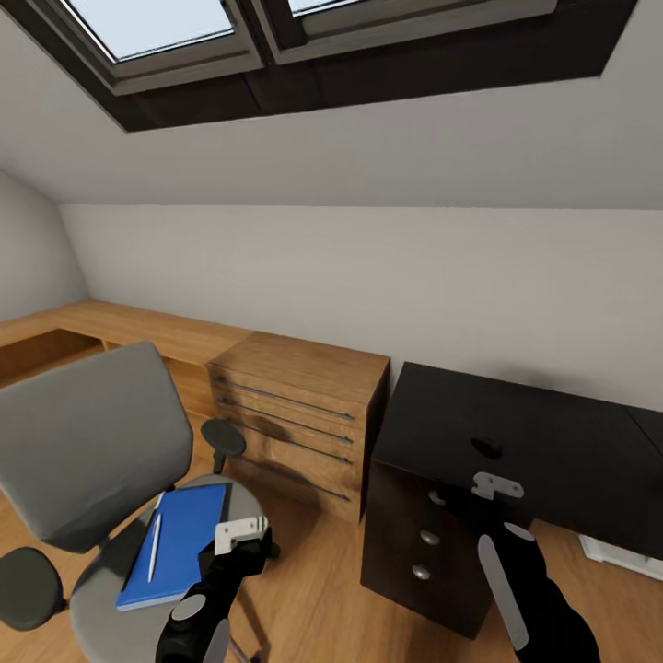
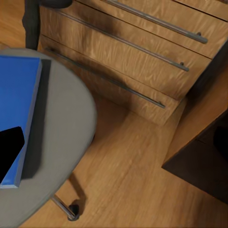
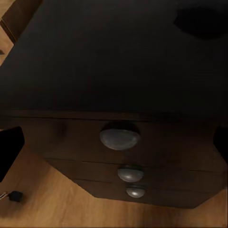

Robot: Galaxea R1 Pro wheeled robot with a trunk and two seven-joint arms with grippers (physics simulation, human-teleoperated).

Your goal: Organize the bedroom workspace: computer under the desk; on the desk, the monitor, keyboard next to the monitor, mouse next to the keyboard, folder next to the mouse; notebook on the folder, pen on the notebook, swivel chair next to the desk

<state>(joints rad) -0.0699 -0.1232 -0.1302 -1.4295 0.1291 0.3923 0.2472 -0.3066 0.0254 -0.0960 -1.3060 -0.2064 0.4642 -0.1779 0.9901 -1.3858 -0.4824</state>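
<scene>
— Left gripper [image 1: 241, 532] hovers over the swivel chair [image 1: 87, 442]; can't tell its jaws, nor the right gripper's [image 1: 497, 485].
— The folder [image 1: 178, 543] with the pen [image 1: 154, 547] lies on the seat, the desk [image 1: 552, 451] alongside.

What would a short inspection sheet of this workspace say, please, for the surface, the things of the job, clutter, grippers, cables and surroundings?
Surface: black desk, a small black object on top.
Job's things: blue folder lies on the swivel chair seat; white pen on the stack.
Clutter: nothing seen.
Grippers: left gripper beside the folder's edge, holding nothing; right gripper above the desk's front edge; open or shut unclear for both.
Cables: nothing seen.
Surroundings: wooden dresser between chair and desk, skylight, plank floor.
</scene>
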